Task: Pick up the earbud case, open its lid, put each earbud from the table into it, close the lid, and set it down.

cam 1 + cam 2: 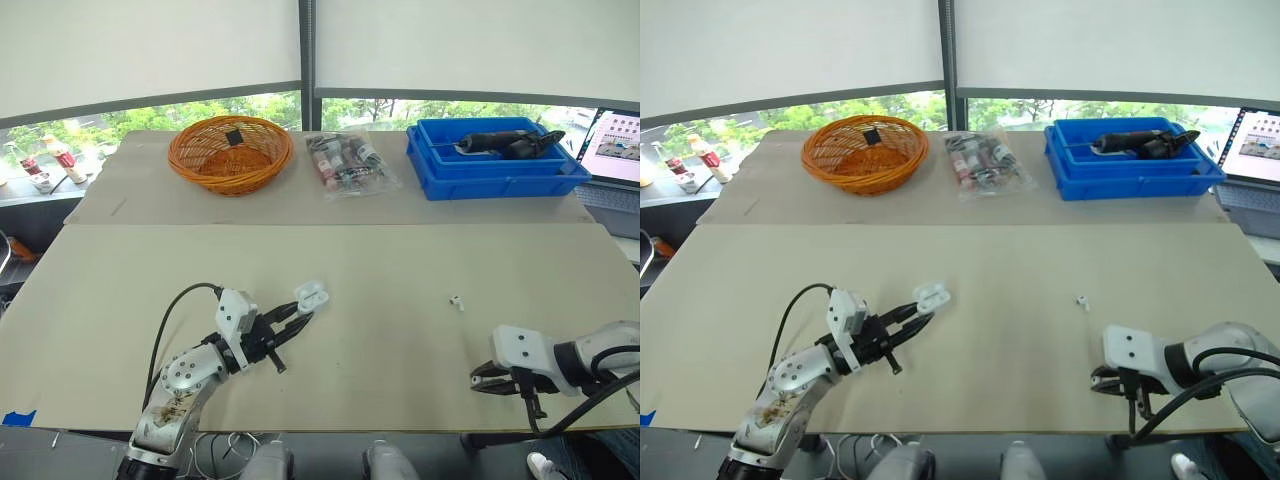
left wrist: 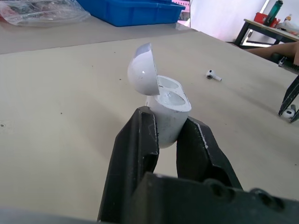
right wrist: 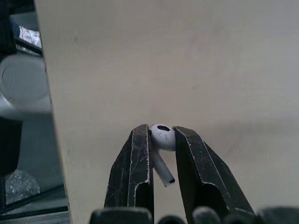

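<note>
Left eye view: a white earbud case (image 1: 311, 293) is held just above the table (image 1: 420, 255), left of middle and nearer the front edge. It is clamped at its lower body by the left gripper (image 1: 299, 317). A loose earbud (image 1: 456, 301) is seen lying on the table right of middle, well apart from the case. The right gripper (image 1: 476, 381) is placed low by the front edge, toward the right corner. An orange basket (image 1: 230, 153), a plastic bag (image 1: 350, 160) and a blue bin (image 1: 495, 160) are lined up along the far edge.

Left wrist view: the case is glossy, rounded and white. Its body is pinched between the two black fingers, long axis running along them, mouth pointed away from the wrist and up. The lid (image 2: 142, 74) stands open, hinged back to one side. Two wells (image 2: 169, 91) are seen in the mouth.

Right wrist view: a held earbud (image 3: 161, 136), white, is gripped by its head between the right gripper's closed fingers. The stem is pointed back toward the wrist, slightly slanted, with a dark tip. It is held over the table, near an edge.
</note>
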